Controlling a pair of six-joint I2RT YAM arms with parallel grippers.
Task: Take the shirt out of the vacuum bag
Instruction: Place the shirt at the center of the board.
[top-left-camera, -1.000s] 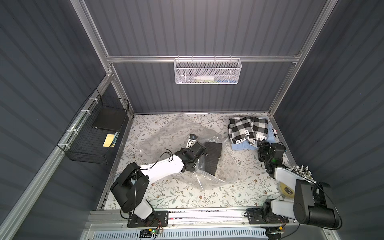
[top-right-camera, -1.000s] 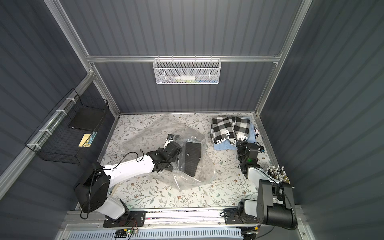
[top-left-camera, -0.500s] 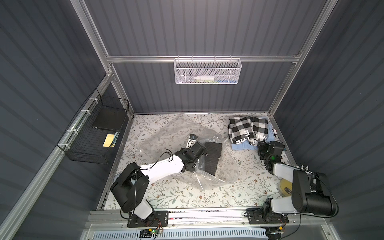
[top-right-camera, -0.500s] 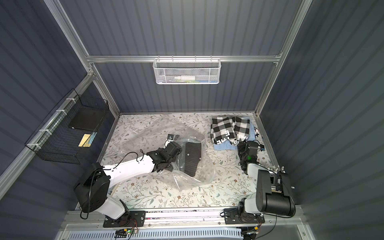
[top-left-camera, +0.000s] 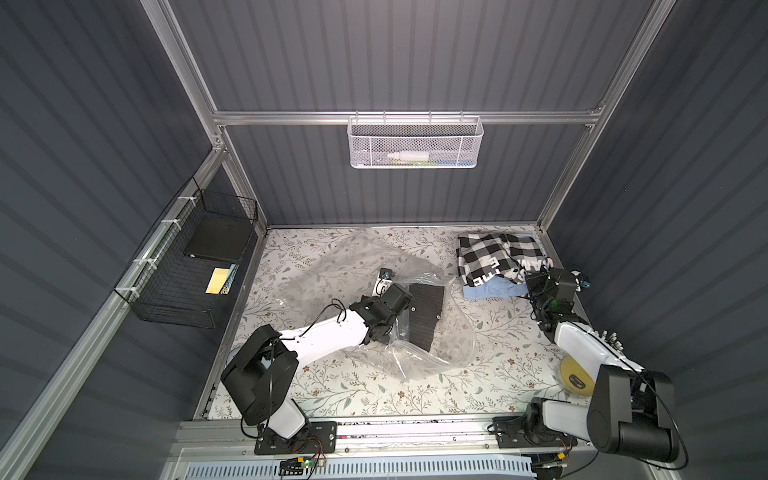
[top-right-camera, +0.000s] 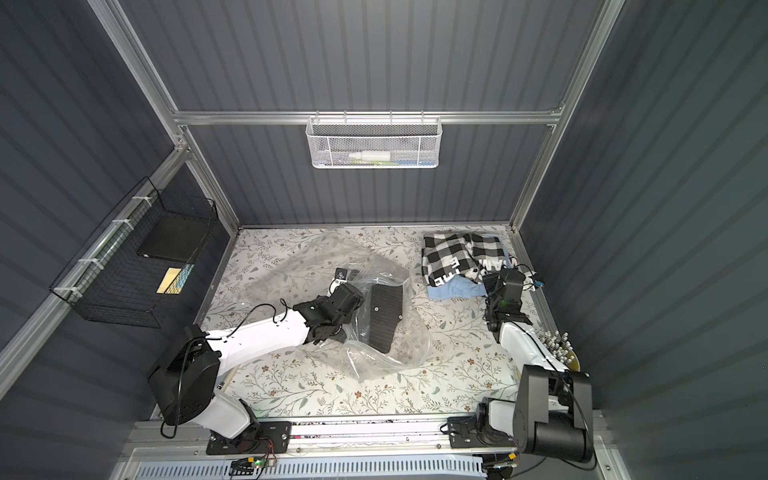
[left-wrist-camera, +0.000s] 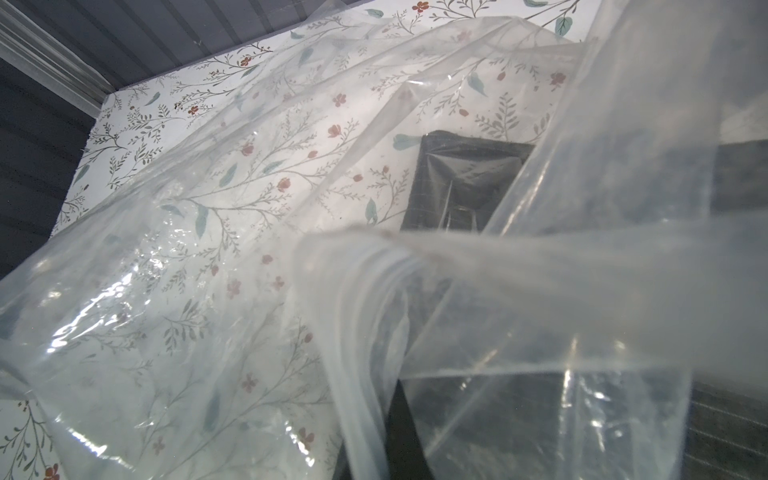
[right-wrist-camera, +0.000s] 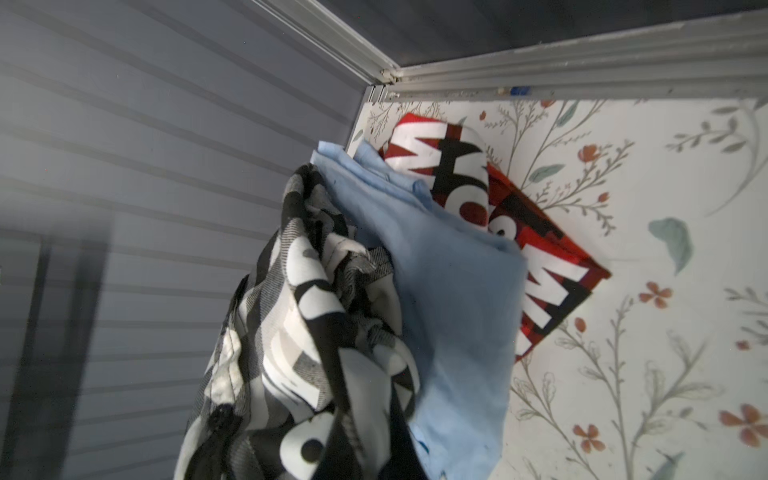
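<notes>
At 6 o'clock of the table (top-left-camera: 498, 374) centre, the left gripper (top-left-camera: 386, 328) is clamped on the bag (top-left-camera: 345, 266) near its zip edge. The dark shirt (top-left-camera: 424, 316) lies inside, just to its 3 o'clock. Farther off, at 2 o'clock, the right gripper (top-left-camera: 534, 289) has just closed beside the clothes pile (top-left-camera: 486, 257). It most likely pinches cloth. It probably opens again next.
</notes>
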